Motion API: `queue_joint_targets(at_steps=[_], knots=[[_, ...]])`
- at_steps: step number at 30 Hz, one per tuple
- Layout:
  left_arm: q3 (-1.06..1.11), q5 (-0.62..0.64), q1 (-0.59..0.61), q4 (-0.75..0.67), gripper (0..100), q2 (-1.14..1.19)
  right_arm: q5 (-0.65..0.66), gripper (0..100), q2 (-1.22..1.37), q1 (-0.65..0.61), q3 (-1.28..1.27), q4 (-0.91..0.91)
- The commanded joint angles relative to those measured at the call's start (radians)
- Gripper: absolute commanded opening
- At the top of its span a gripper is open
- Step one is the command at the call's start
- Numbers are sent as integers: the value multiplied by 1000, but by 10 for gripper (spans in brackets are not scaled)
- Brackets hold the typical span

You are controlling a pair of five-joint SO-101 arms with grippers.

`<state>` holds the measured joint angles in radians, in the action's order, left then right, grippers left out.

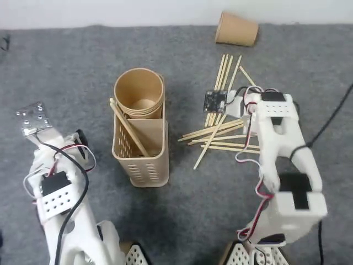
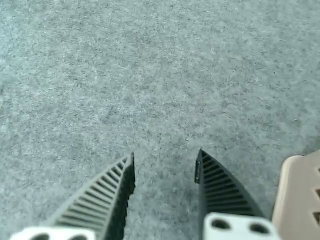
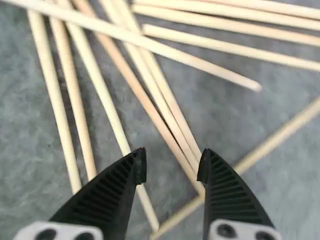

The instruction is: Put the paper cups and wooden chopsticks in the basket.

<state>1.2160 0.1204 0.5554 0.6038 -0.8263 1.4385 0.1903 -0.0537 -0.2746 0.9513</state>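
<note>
High view, item list
Basket (image 1: 140, 152): beige plastic, tall and narrow, slotted walls, upright near the middle of the table (image 1: 66, 66), whose surface is grey short-pile cloth.
Nested paper cups (image 1: 139, 94): brown, smooth, tapered, seated mouth-up in the far end of the basket.
Stowed chopsticks (image 1: 129, 128): leaning slantwise in the near end of the basket.
Loose paper cup (image 1: 236, 28): same brown stock, lying on its side near the far edge of the table, well apart from both arms.
Loose wooden chopsticks (image 1: 220, 135): pale, thin, straight rods, scattered and crossing one another between the basket and the right arm.
Right gripper (image 3: 172, 152): black ribbed fingers parted, nothing held, poised close over the pile with sticks running under and between the tips.
Left gripper (image 2: 166, 155): fingers likewise parted and empty, over bare cloth just beside the basket.
Step in hand, as judged: taking a chopstick from the pile.
Handling notes: choose a topmost stick, since one pinned beneath others would likely drag its neighbours. Set the jaws square across its length, clear of any crossing. Grip near the middle so it does not pivot. Smooth wood may roll between the pads, so close gently and fully before lifting
</note>
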Motion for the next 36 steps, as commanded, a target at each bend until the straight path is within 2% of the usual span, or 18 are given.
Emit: queue_joint_targets(at_steps=[1,9,12,20,27,36], knots=[[-7,2,-8,-23,188,-11,34,175,77,-16,127,-19],[-7,2,-8,-23,188,-14,98,151,288,-16,384,177],[-7,2,-8,-23,188,-14,98,130,349,-13,474,211],[-7,2,-5,-23,188,-14,98,160,455,-36,565,259],[-7,2,-6,-23,188,-14,95,4,464,-30,565,260],[-7,2,-5,-23,188,-14,77,105,346,-35,560,371]])
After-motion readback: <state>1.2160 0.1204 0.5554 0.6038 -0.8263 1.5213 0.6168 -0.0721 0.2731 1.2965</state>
